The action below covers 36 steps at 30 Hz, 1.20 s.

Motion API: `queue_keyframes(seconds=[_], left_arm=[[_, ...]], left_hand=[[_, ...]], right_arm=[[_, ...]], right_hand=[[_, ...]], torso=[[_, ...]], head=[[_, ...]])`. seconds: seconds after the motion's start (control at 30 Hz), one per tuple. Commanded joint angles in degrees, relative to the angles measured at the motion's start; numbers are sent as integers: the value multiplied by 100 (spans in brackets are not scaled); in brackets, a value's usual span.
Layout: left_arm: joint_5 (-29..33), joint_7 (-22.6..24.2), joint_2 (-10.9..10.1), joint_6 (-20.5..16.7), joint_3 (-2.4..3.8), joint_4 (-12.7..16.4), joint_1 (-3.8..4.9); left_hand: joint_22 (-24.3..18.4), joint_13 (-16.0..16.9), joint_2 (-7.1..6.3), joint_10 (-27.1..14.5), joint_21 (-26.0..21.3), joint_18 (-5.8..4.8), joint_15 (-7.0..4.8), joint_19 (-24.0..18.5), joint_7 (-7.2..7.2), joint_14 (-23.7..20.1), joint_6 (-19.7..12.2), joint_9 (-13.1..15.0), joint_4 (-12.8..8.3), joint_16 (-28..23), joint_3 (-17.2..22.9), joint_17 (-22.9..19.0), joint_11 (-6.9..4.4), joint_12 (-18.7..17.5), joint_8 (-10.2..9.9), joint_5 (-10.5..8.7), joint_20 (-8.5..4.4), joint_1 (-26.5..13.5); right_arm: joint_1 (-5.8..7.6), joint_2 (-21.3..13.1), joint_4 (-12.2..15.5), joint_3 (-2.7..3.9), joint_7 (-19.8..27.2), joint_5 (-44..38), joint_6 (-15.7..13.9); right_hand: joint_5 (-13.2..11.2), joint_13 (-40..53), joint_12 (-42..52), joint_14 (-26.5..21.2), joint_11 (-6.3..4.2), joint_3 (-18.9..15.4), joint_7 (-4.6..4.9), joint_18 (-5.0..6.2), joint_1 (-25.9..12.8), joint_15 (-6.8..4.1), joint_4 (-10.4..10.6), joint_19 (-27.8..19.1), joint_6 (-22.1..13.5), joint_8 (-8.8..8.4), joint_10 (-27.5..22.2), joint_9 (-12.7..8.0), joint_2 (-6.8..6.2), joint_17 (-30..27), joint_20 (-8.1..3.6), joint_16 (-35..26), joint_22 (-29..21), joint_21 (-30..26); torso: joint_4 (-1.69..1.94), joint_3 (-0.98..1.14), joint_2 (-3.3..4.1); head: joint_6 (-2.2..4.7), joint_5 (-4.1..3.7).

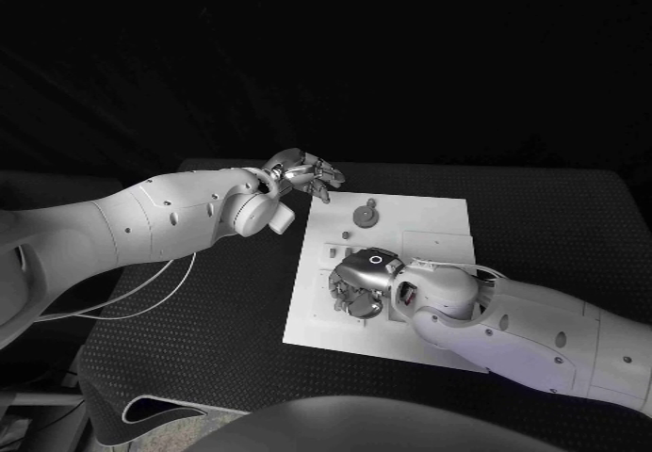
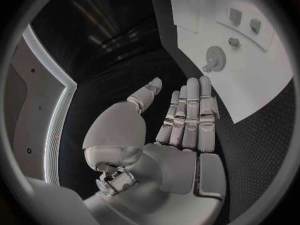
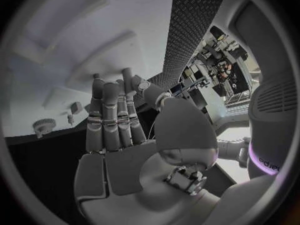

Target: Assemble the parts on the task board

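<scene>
The white task board (image 1: 432,237) lies in the middle of the black table. A grey gear (image 1: 366,218) and a small round part (image 1: 369,203) sit on its far half. My left hand (image 1: 306,172) hovers at the board's far left corner, holding nothing. In the left wrist view its fingers (image 2: 187,115) are straight, and the gear (image 2: 215,52) lies on the board (image 2: 262,70) ahead of them. My right hand (image 1: 360,282) is over the board's near left part, fingers pointing down. In the right wrist view that hand (image 3: 115,130) is curled, its thumb closed against the fingers, with a gear (image 3: 42,125) beyond it.
Several small parts (image 2: 234,41) stand farther along the board. A raised rectangular plate (image 1: 437,245) sits on the board beside my right wrist. A white cable (image 1: 150,287) trails over the table under my left arm. Black matting (image 1: 203,320) surrounds the board.
</scene>
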Motion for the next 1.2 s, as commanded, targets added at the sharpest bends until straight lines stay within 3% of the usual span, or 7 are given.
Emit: queue_keyframes(seconds=[0.03,0.27,0.47,0.67,1.2], left_arm=[[31,51,9,74,4,14,9],[31,44,13,78,4,20,13],[31,39,12,80,4,19,14],[31,39,9,79,4,21,15],[31,33,-4,82,4,9,16]], left_hand=[[-7,-9,-18,-33,-26,126,19,34,5,40,-30,7,21,-31,-5,9,24,26,19,-8,6,-29],[-7,-9,-19,-33,-26,126,19,34,5,40,-30,7,20,-32,-5,11,24,26,19,-8,6,-30],[-7,-10,-20,-34,-26,126,19,33,5,40,-31,7,21,-34,-6,13,25,25,19,-8,6,-30],[-7,-11,-22,-34,-26,126,19,33,5,40,-32,7,21,-35,-7,14,25,25,19,-9,7,-32],[-8,-13,-22,-37,-26,126,20,32,6,40,-35,6,23,-39,-7,19,26,24,20,-9,7,-34]], right_arm=[[-10,28,-21,-26,-15,-210,173],[-10,73,-32,-97,33,-74,163],[-10,75,-31,-110,92,121,12],[-9,56,-34,-112,105,182,-39],[-2,-121,56,-109,147,286,-343]], right_hand=[[40,3,-16,-13,2,35,-33,35,24,-50,-13,-4,62,31,38,124,52,8,-2,31,131,24],[38,-7,-67,-87,31,20,-8,35,16,-19,-10,-70,10,-9,-20,119,-22,2,20,10,134,15],[38,-85,-274,-160,168,-92,123,35,-214,108,42,-118,-300,-212,-348,42,-339,-13,64,0,137,43],[39,-146,-423,-245,272,-89,258,35,-287,205,63,-177,-596,-385,-608,-33,-547,-19,81,8,137,58],[38,-169,-479,-329,323,-81,317,35,-292,254,74,-244,-714,-442,-726,-68,-674,-18,105,34,138,72]], torso=[[-1,0,2],[0,-2,1],[0,0,-1],[-1,-4,-3],[1,4,-2]], head=[[-10,0],[-22,-2],[-26,0],[-21,-1],[-15,-4]])
